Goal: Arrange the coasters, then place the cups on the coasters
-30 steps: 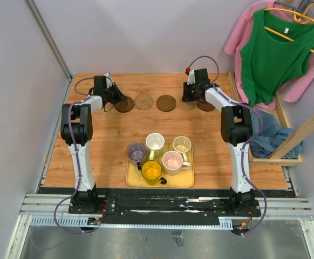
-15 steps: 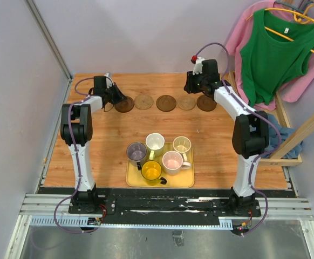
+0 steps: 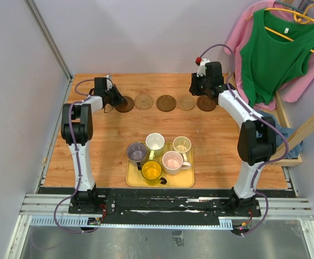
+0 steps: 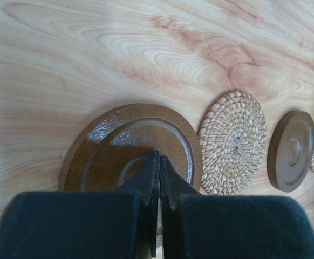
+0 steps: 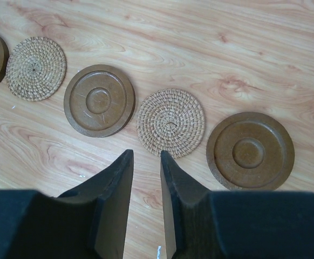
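Observation:
Five coasters lie in a row at the back of the table: dark brown, tan, dark brown, tan, dark brown. My left gripper is shut and empty, its tips low over the leftmost dark coaster. My right gripper hangs above the right end of the row, jaws open and empty, pointing at the woven tan coaster. Five cups stand on the yellow tray: grey-purple, white, cream, pink, yellow.
A wooden frame with blue cloth stands off the table's right edge. Pink and green garments hang at the back right. A grey wall borders the left side.
My right arm has risen off the right-hand coasters and drawn back to the right, with nothing in its jaws. The left arm has stayed put.

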You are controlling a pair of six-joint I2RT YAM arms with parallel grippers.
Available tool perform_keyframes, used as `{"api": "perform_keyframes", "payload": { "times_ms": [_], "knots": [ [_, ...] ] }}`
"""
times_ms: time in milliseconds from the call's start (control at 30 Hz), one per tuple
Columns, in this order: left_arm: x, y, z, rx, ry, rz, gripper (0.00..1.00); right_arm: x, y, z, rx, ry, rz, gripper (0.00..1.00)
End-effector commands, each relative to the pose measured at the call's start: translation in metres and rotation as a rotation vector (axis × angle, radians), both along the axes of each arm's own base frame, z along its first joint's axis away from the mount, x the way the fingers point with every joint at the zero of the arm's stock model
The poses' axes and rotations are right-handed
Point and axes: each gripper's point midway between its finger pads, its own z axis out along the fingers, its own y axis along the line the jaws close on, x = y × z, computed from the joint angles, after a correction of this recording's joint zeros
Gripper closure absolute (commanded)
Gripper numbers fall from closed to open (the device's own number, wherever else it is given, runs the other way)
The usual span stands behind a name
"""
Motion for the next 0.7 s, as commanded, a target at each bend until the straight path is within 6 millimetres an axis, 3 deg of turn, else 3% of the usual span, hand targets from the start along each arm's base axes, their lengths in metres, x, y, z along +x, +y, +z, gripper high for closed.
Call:
{"api": "perform_keyframes", "payload": {
  "times_ms": [0,333,667],
  "knots": [
    [0.000,0.008,-0.011,0.025,0.037,0.010,0.99,-0.003,0.001,0.026,0.009,-0.059,-0.027,0.72],
    [-0.004,0.014,-0.019,0.049,0.067,0.034,0.99,-0.004,0.001,0.023,0.012,-0.044,-0.028,0.72],
    [0.002,0.037,-0.014,0.062,0.060,0.091,0.99,-0.006,-0.003,0.017,-0.006,-0.036,-0.039,0.72]
  ]
}}
